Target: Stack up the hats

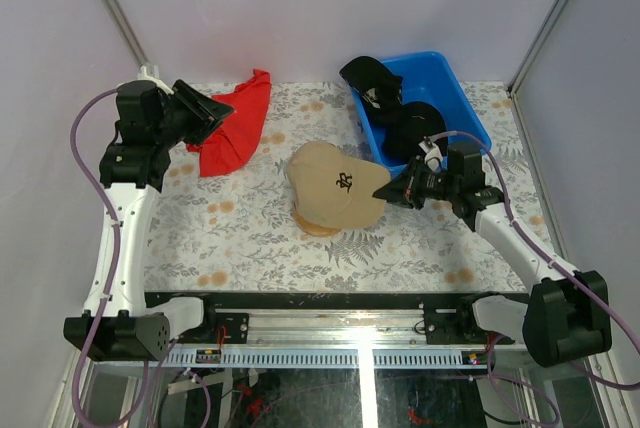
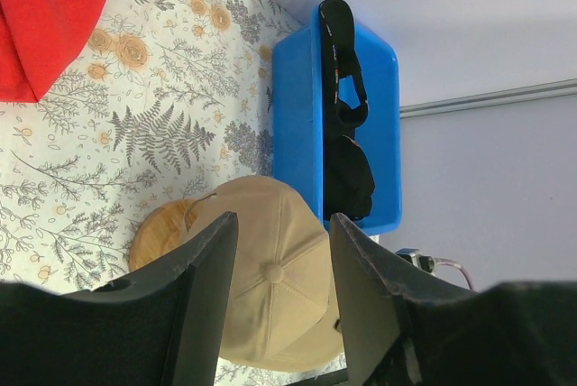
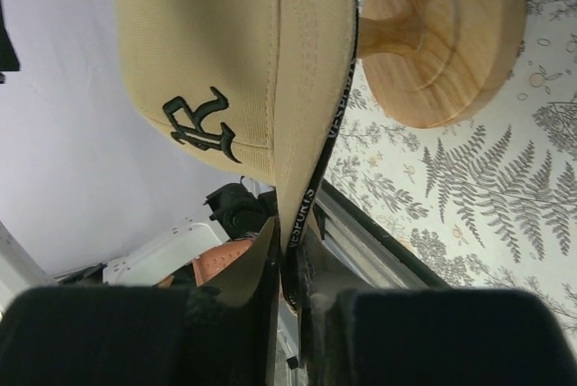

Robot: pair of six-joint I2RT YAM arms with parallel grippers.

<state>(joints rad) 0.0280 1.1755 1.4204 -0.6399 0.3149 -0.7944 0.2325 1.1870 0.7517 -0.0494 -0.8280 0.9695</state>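
Right gripper (image 3: pixel 287 264) is clamped on the brim of the tan hat (image 3: pixel 234 61), which is draped over the wooden stand (image 3: pixel 442 34) at mid-desk; release is best made once the crown is seated squarely; left gripper (image 2: pixel 281 228) is spread; black hats (image 1: pixel 415 126) are seen in the blue bin (image 1: pixel 466 96), far right corner.

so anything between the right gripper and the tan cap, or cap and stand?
Nothing visible. The right gripper is shut on the brim of the tan cap, and the cap sits over the wooden stand.
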